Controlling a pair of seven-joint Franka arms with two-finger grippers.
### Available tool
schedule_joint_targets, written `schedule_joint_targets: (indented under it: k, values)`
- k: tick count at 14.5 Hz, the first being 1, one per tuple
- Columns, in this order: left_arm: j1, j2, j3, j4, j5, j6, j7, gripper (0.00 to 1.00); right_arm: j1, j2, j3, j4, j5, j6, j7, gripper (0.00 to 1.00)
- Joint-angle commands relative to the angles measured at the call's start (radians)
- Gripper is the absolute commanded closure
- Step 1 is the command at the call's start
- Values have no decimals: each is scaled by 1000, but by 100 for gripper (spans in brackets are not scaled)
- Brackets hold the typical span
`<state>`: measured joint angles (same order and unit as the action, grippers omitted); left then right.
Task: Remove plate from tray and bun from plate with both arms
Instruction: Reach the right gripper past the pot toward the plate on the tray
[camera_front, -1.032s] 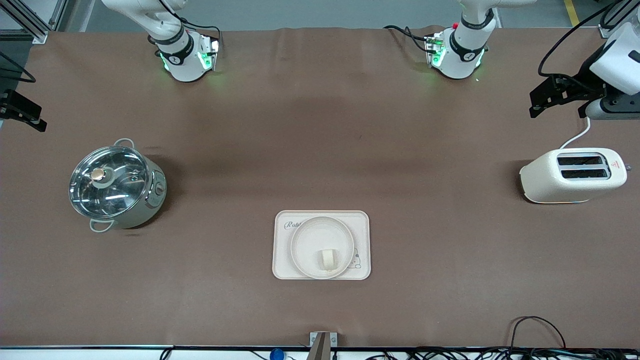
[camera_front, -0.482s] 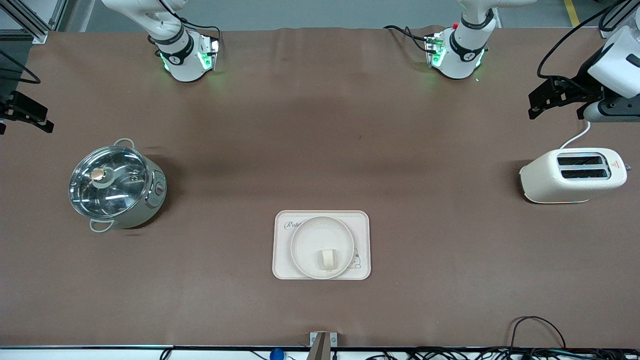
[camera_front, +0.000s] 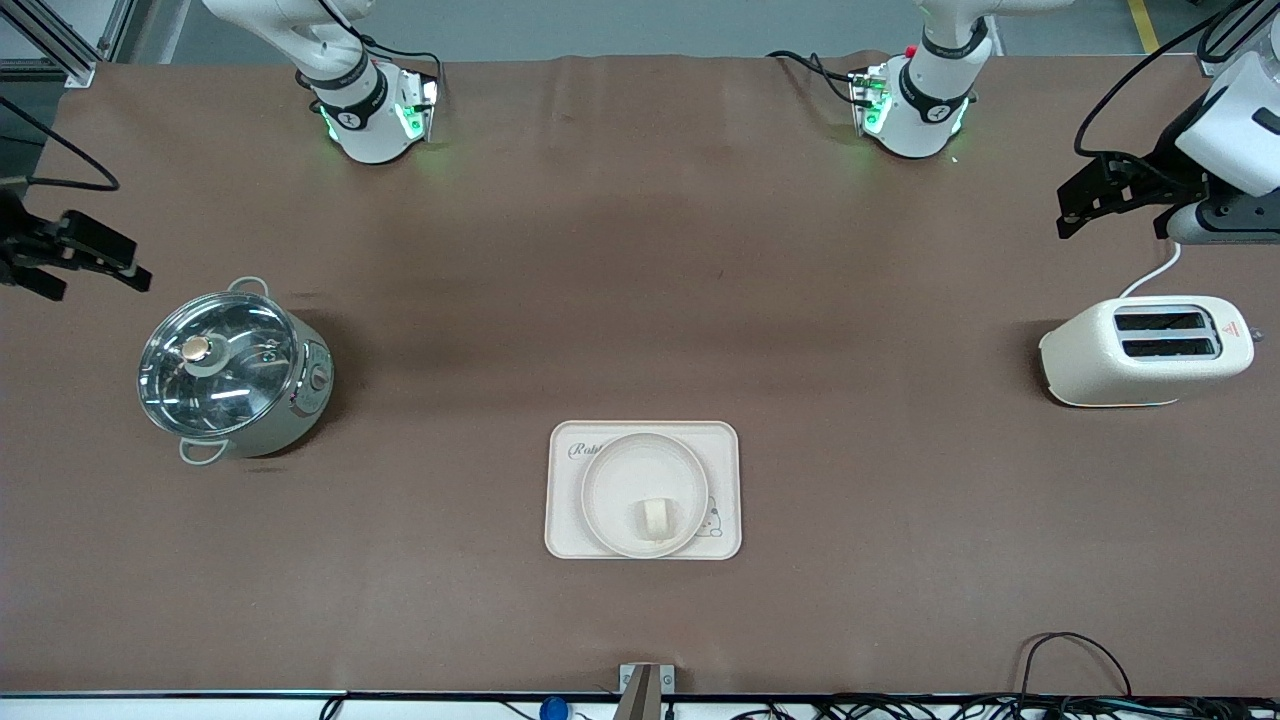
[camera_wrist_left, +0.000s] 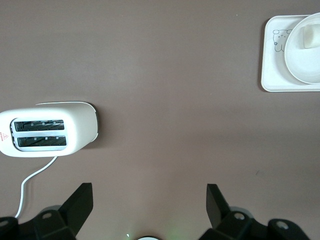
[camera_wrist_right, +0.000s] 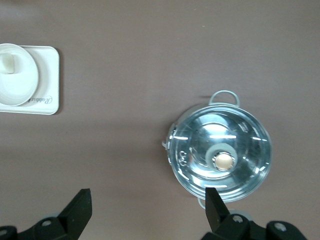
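Bare brown table (camera_front: 640, 300) runs wide between the arm bases and the tray (camera_front: 563, 500); nothing stands there. Lidded pot (camera_front: 232, 375) blocks the right arm's end, toaster (camera_front: 1145, 350) with its cord the left arm's end. Both sit well apart from the tray, open table on all its sides.
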<state>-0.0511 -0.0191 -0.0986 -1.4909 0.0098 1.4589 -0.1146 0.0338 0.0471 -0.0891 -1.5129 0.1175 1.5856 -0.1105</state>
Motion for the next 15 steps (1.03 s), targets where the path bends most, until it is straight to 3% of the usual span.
schedule_joint_targets:
  k: [1,10,12,15]
  values:
    - [10,8,-6,23,-13,-6,12,0,24,23,-4,-7,28,37,25,0]
    - [7,8,-4,21,-13,-8,13,0,20,53,-8,-4,14,60,49,0]
    - [8,7,-4,23,-11,-8,13,0,20,43,-6,-3,-48,53,48,0]
    - [5,7,-6,20,-13,-12,13,0,21,36,-6,-4,-53,-15,55,0]
